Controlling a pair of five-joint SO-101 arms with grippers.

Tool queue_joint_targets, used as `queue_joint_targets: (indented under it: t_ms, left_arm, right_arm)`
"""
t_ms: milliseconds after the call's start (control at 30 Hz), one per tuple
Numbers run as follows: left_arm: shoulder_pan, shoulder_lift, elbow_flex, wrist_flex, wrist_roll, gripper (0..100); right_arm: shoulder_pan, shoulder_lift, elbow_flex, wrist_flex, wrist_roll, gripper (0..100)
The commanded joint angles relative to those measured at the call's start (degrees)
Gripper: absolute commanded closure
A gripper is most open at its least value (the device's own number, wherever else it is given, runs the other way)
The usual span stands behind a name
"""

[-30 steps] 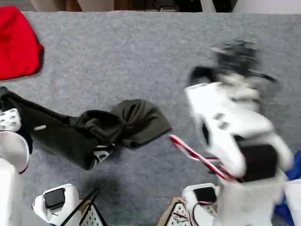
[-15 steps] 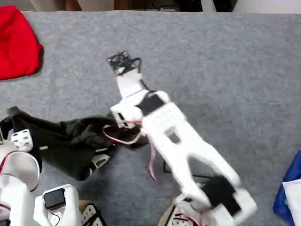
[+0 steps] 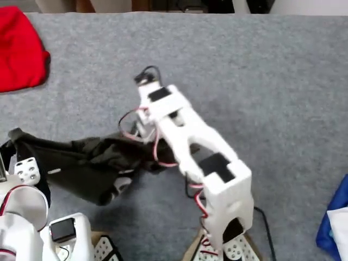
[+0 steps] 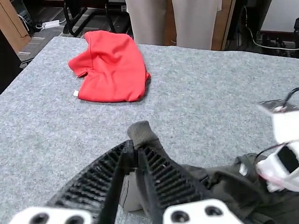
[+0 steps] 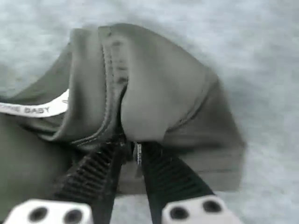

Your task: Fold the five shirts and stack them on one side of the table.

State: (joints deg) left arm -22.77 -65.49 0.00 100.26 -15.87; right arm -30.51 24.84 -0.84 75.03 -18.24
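Observation:
A dark olive shirt [image 3: 81,160] lies crumpled across the near left of the grey table. My left gripper [image 4: 136,147] is shut on one corner of it, and the pinched fabric [image 4: 142,133] sticks up between the fingers. In the high view that gripper [image 3: 13,142] is at the shirt's left end. My right gripper [image 5: 134,151] is shut on a seamed fold of the olive shirt [image 5: 154,93]. Its arm [image 3: 190,141] stretches from the near edge to the shirt's right end. A red shirt [image 3: 19,49] lies at the far left corner, also the red shirt [image 4: 110,65].
A blue garment [image 3: 334,217] shows at the right edge of the table. The grey felt [image 3: 261,81] at the far right and middle is bare. Both arm bases [image 3: 65,234] stand at the near edge. Furniture legs and cables [image 4: 187,21] lie beyond the far edge.
The right arm swung from the right side across to the olive shirt and came down on its right end. The shirt's left end shifted slightly with the left gripper.

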Motion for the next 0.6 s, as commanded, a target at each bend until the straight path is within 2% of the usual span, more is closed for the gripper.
queue_joint_targets:
  t_ms: [0,333,567]
  left_arm:
    - [-0.6,0.3,0.0,0.4,-0.3,98]
    - [-0.5,0.5,0.1,0.4,-1.4,98]
    - [-0.6,0.5,0.2,0.4,-4.7,98]
  right_arm:
    - [6.7,0.0,-8.6,7.6,-0.1,99.3]
    - [25.2,0.0,-22.2,26.7,9.1,99.3]
    - [36.4,-3.6,-10.4,27.1,19.7,99.3]
